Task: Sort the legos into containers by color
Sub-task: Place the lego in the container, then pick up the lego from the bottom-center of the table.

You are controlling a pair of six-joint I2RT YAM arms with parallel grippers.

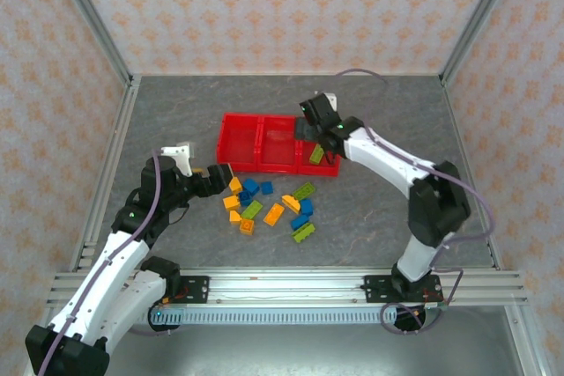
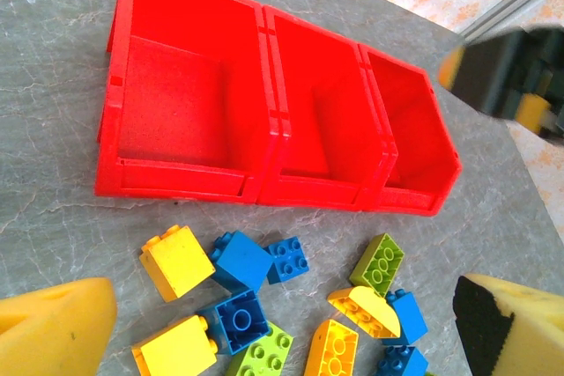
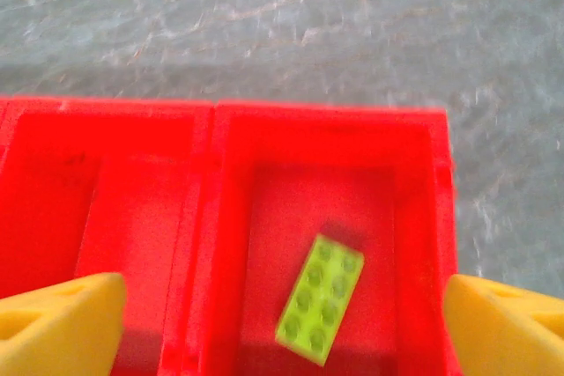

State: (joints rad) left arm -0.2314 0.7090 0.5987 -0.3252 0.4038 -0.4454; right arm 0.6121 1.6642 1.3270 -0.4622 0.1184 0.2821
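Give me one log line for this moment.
right fingers: open above right bin; green lego: inside it; left fingers: open near loose legos

Green brick (image 3: pixel 320 298) blurred; lower legos (image 2: pixel 264 355) cropped (bottom edge).

Three joined red bins (image 2: pixel 176 184); blue, yellow, green legos (image 1: pixel 274 214) scattered before them, one green brick (image 3: pixel 320 298) inside the rightmost.
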